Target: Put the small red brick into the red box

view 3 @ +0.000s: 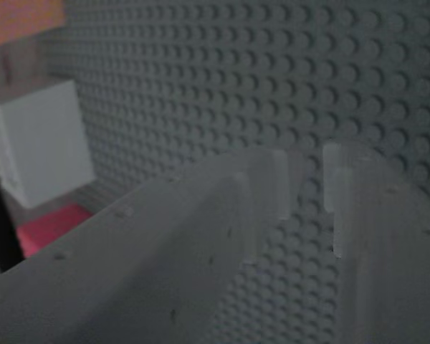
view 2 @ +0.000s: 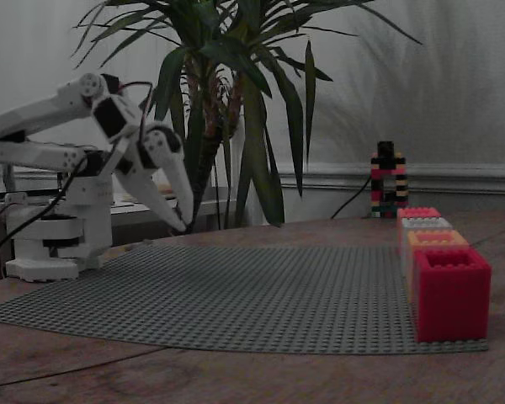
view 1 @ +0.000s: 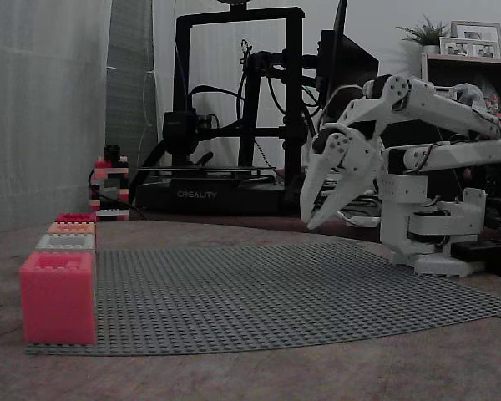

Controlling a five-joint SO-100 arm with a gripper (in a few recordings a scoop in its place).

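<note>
The small red brick is out of view. Several open-topped boxes stand in a row along one edge of the grey studded baseplate [view 1: 259, 288]. One end of the row is a red box [view 2: 450, 290], seen as a low red top [view 1: 75, 217] from the other side. A pinkish-red box [view 1: 57, 296] ends the row at the other end [view 2: 418, 213]. My white gripper [view 1: 315, 222] hangs above the plate's opposite side, tips pointing down, jaws together with nothing between them. The wrist view shows its fingers [view 3: 344, 215] over bare studs.
An orange box [view 2: 436, 240] and a whitish-grey box [view 1: 65, 242] sit between the two red ones. A multicoloured brick tower [view 1: 108, 184] stands off the plate behind the row. My arm's base [view 1: 438, 230] stands at the plate's edge, with a 3D printer [view 1: 234, 109] behind.
</note>
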